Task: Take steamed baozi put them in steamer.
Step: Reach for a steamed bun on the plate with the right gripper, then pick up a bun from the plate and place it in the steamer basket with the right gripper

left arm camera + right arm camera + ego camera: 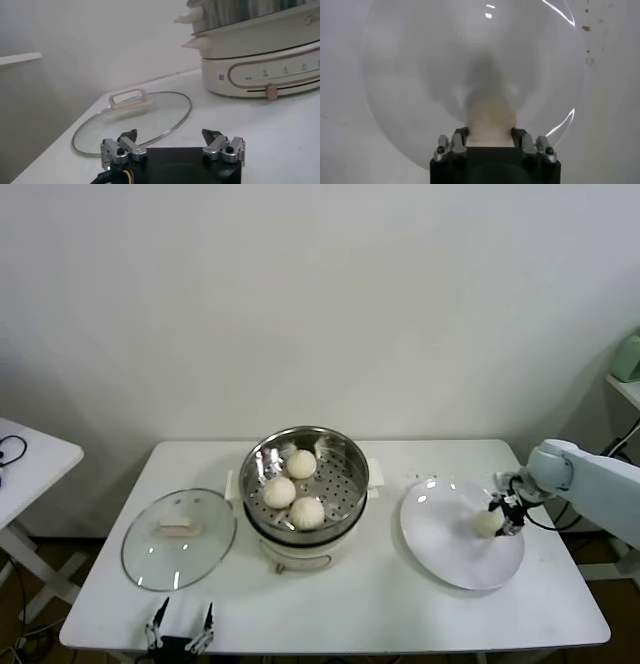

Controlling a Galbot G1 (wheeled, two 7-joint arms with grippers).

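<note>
Three steamed baozi (293, 489) already sit in the steamer (350, 459) at the table's centre, while the right gripper (503, 519) pinches the fourth on the white plate (445, 539) at right, seemingly to lift it; the left gripper (181, 630), fingers spread, idles at the near edge.

The right arm reaches in from three o'clock in the head view, wrist bent downward, its right gripper (499, 515) lowered at about four o'clock; in the right wrist view its fingers (456, 142) stand closed against both sides of a round pale object. The left gripper (181, 631) waits parked at seven o'clock, fingers (131, 145) spread wide apart
</note>
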